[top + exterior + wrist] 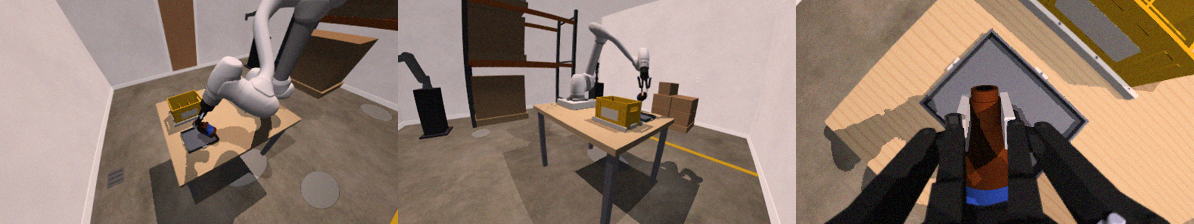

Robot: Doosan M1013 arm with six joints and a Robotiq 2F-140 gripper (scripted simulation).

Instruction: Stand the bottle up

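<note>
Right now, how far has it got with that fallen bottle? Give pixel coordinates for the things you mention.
Done: the brown bottle (209,130) (642,97) (986,165) is gripped and lifted. In hand: the hand (197,122) (644,91) (985,105) holds it tilted above the tray (193,141) (648,116) (1031,80). Left: turn it upright, set it down, release, move clear.

White arm (247,94) (621,43) arched over, wrist (212,92) (644,62) angled down, fingers (199,119) (644,90) partly closed

"How was the room enclosed?"
"By pale walls (41,76) (719,57), edged with white skirting."
"And the floor (132,144) (474,170) (821,45)?"
"It was finished in mottled grey-brown. A slotted grate (115,178) was set into it, and shadows were cast beneath the wooden table (170,151) (564,113) (896,65)."
"Storage?"
"Orange beams were fitted to the rack (359,22) (511,63); brown cartons (683,106) were stacked near a wall."
</note>
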